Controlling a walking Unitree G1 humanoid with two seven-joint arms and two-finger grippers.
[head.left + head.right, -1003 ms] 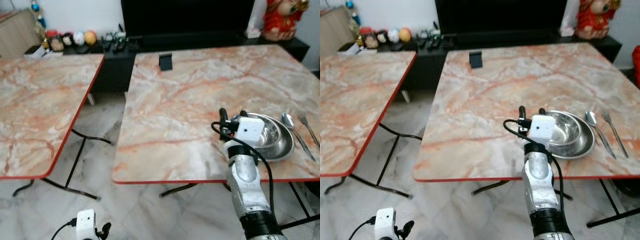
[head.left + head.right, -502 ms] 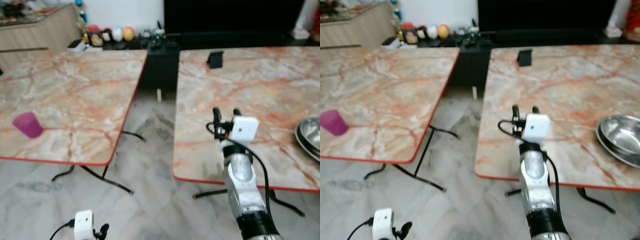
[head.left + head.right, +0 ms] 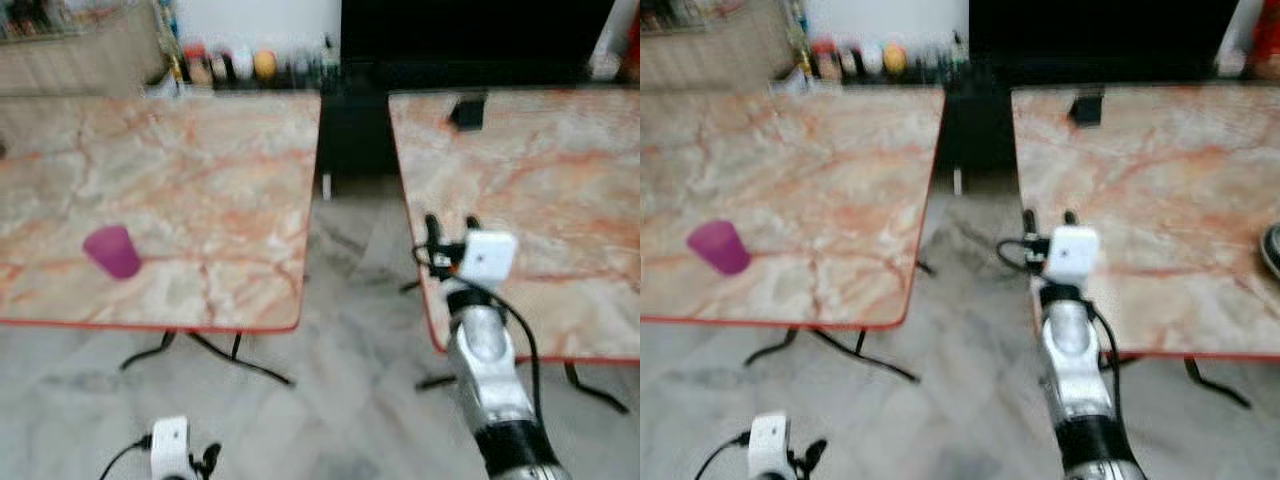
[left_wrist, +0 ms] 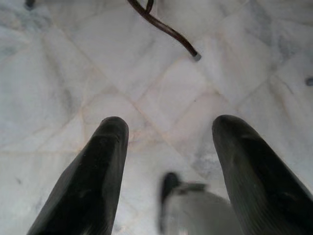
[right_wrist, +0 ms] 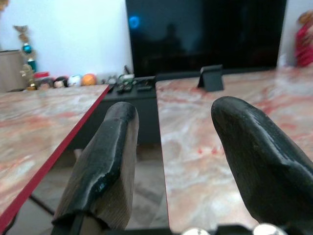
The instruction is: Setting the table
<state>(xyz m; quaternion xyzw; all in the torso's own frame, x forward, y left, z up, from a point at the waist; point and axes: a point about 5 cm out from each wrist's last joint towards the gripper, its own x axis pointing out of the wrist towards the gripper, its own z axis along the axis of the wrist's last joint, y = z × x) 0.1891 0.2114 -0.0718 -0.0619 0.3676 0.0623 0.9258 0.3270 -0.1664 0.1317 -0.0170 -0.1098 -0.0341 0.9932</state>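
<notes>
A purple cup stands upright near the front edge of the left marble table. My right gripper is raised over the near left corner of the right marble table; it is open, and its black fingers hold nothing. A sliver of the steel bowl peeks in at the far right on that table. My left gripper hangs low over the floor, open and empty.
A gap of white marble floor runs between the two tables, crossed by their black legs. A small black stand sits at the far side of the right table. A low dark cabinet with ornaments lines the wall.
The whole view has swung left: the purple cup has come into view and the bowl, spoon and fork have slid off to the right. My right arm holds the same pose.
</notes>
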